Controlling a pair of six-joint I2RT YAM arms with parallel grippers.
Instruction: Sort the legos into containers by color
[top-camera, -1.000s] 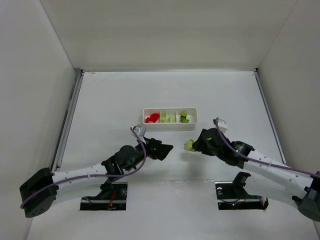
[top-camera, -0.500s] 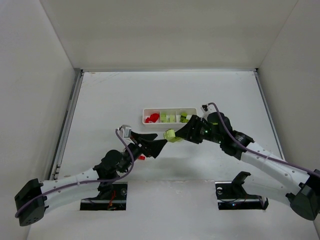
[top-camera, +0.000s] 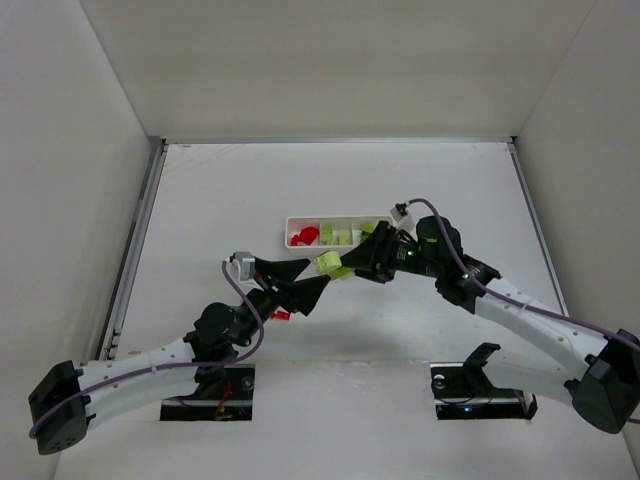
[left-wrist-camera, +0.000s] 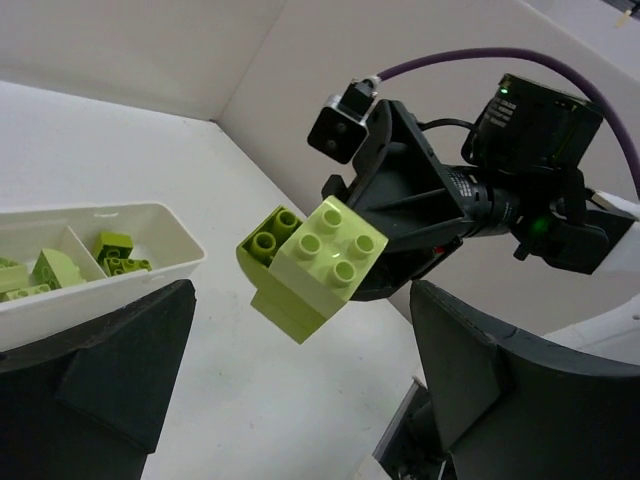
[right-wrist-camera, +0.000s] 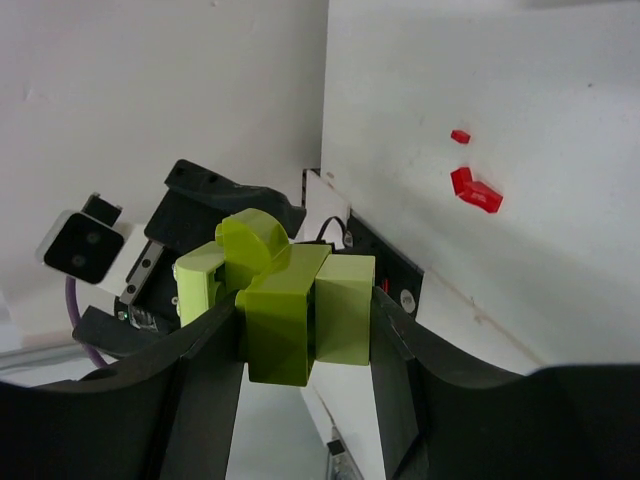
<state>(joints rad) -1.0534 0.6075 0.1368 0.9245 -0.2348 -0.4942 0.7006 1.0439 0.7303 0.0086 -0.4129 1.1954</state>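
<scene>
My right gripper (top-camera: 346, 268) is shut on a clump of joined yellow-green legos (top-camera: 329, 264) and holds it in the air in front of the tray. In the right wrist view the clump (right-wrist-camera: 285, 300) sits tight between my right fingers. My left gripper (top-camera: 312, 277) is open and empty, its jaws pointing at the clump from the left; the clump (left-wrist-camera: 310, 262) hangs just beyond the left fingertips. The white tray (top-camera: 291, 243) holds red legos (top-camera: 303, 236) in its left compartment and yellow-green ones (top-camera: 336, 236) in the middle and right.
A loose red lego (top-camera: 282, 315) lies on the table under my left arm. The right wrist view shows small red bricks (right-wrist-camera: 476, 190) on the white surface. The tray's right end (left-wrist-camera: 170, 250) with yellow-green bricks shows in the left wrist view.
My right gripper has carried the yellow-green clump to the left, toward my left gripper. My left gripper has risen and turned to face it, jaws open.
</scene>
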